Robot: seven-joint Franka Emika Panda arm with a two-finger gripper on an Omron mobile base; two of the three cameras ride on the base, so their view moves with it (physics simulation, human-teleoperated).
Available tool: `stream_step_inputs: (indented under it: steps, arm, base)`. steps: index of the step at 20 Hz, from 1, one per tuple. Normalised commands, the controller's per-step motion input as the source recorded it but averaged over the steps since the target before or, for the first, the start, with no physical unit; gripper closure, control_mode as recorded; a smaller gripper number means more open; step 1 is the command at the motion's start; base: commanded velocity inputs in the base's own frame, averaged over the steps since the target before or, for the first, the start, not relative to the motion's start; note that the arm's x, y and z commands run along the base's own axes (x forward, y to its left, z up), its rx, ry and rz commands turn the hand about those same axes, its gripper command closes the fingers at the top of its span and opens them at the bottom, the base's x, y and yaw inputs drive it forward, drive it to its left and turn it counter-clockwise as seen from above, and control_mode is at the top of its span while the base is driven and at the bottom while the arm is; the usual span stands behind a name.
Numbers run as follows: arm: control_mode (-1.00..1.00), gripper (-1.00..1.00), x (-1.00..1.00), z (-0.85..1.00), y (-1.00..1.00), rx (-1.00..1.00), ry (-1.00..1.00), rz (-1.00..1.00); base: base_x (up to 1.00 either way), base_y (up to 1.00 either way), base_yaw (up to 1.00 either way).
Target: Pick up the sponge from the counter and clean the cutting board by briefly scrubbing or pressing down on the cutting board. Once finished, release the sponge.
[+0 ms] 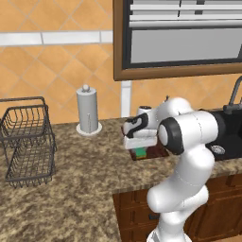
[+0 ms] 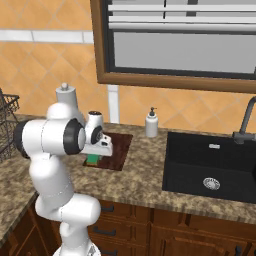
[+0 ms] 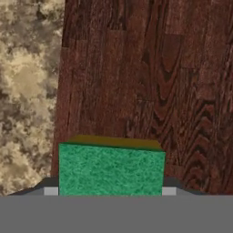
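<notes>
Granite tabletop (image 2: 140, 180) runs along a tiled orange wall, with a black sink (image 2: 210, 167) at right of the right base view and a wire basket (image 1: 26, 139) at left of the left base view.

Step in hand, by judgement: the scrub. The sponge (image 3: 111, 170) is carried in the hand (image 3: 109, 192) over the board (image 3: 150, 82). In the hand view its green top sits at lower centre, squarely between the two finger tips, one at each side, with the yellow layer showing along its upper edge. The jaws stand fairly wide and appear closed on the sponge's flanks.

Location: in the right base view the sponge (image 2: 93, 159) shows just under the hand (image 2: 96, 150), at the lower left edge of the board (image 2: 116, 150). In the left base view the sponge (image 1: 140, 152) lies directly below the hand (image 1: 140, 142), on or just above the board (image 1: 158, 152). Contact with the wood cannot be confirmed.

Next move, by judgement: press down or rub briefly on the wood, keeping clear of the board's edge, then part the fingers to release.
</notes>
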Motion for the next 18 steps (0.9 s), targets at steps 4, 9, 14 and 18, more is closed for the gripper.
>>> stream_step_inputs:
  steps: [4,9,14,18]
  arm:
    - [-1.0,1.0,0.41,-0.48,0.0,0.0,-0.1,-0.05]
    - [-1.0,1.0,0.56,-0.34,0.0,0.0,-0.03,-0.05]
    - [-1.0,1.0,0.56,-0.48,0.0,0.0,-0.07,-0.04]
    - [-1.0,1.0,0.57,-0.52,0.0,0.0,-0.08,-0.05]
  base:
    - [0.0,0.0,0.0]
    - [0.0,0.0,0.0]
    - [0.0,0.0,0.0]
    - [0.0,0.0,0.0]
